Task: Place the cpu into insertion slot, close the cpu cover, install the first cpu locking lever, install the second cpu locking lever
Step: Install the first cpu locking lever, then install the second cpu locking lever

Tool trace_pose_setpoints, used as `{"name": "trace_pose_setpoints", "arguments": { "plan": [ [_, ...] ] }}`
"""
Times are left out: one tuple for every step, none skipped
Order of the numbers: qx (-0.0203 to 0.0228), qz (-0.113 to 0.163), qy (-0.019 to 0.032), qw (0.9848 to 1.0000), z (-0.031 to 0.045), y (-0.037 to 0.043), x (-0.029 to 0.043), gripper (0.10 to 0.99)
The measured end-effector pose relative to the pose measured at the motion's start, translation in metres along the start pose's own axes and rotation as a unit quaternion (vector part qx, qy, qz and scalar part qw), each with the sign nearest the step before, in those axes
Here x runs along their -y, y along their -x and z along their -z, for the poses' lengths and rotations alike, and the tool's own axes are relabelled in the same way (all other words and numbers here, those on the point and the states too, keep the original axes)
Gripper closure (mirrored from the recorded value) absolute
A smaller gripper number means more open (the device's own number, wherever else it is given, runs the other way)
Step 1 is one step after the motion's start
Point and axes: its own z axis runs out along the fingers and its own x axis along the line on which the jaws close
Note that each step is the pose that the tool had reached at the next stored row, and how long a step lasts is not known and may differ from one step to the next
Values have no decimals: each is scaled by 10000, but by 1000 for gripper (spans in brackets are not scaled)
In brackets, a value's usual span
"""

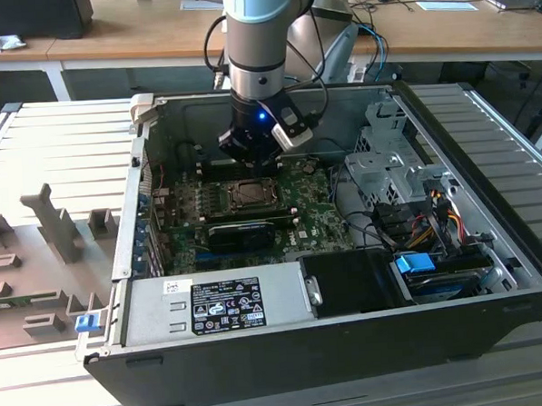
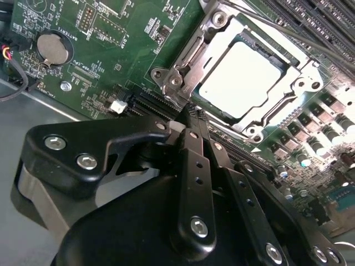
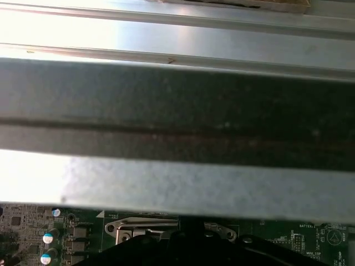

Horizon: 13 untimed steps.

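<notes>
The cpu (image 2: 244,77) lies in the insertion slot (image 1: 250,195) on the green motherboard, its silver top showing through the window of the cpu cover (image 2: 302,58). The cover lies flat over it. My gripper (image 2: 194,115) is shut with nothing between its fingers. Its tip sits right at one corner of the socket, beside a silvery lever end (image 2: 176,82). A thin wire lever (image 2: 266,25) runs along the far side of the socket. In the exterior view the gripper (image 1: 250,157) hangs just behind the socket, inside the open case.
A long black card (image 1: 243,232) lies just in front of the socket. The case walls (image 1: 275,103) ring the board, with a power supply (image 1: 213,304) at the front and drive bays and cables (image 1: 417,223) on the exterior view's right. A coin battery (image 2: 54,49) sits on the board.
</notes>
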Motion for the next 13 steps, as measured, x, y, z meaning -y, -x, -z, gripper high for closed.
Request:
{"name": "trace_pose_setpoints", "arguments": {
  "plan": [
    [0,0,0,10000,0,0,4,980],
    [0,0,0,10000,0,-1,9,980],
    [1,0,1,10000,0,-1,12,980],
    [1,0,1,10000,1,-1,14,980],
    [0,0,0,10000,1,-1,15,980],
    [0,0,0,10000,1,-1,16,980],
    [0,0,0,10000,1,-1,16,980],
    [0,0,0,10000,1,-1,16,980],
    [0,0,0,10000,2,-1,17,980],
    [0,0,0,10000,21,-1,15,980],
    [0,0,0,10000,58,0,12,980],
    [0,0,-1,10000,86,1,9,980],
    [1,1,0,10000,86,1,13,980]
  ]
}}
